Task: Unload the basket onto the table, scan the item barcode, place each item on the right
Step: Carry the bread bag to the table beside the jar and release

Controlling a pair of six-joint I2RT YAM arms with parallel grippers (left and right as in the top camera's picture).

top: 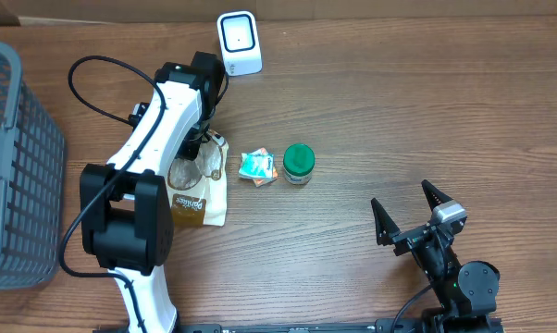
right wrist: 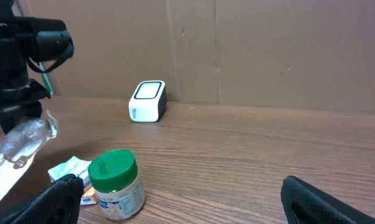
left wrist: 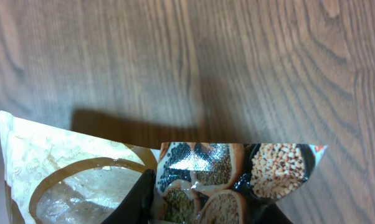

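Note:
My left gripper (top: 201, 146) is shut on the top edge of the item, a tan bag (top: 197, 188) with a clear window and printed grain pictures, which hangs down to the table. In the left wrist view the bag (left wrist: 100, 177) fills the bottom, with its printed strip pinched between my black fingers (left wrist: 139, 198). No barcode shows on it. The white scanner (top: 239, 42) stands upright at the back, beyond the bag. My right gripper (top: 410, 213) rests open and empty at the front right; the right wrist view shows the scanner (right wrist: 148, 101) far ahead of it.
A green-lidded jar (top: 298, 164) and a small teal packet (top: 258, 167) sit mid-table, right of the bag. A grey mesh basket (top: 15, 157) stands at the left edge. A cardboard wall (right wrist: 268, 50) closes the back of the table.

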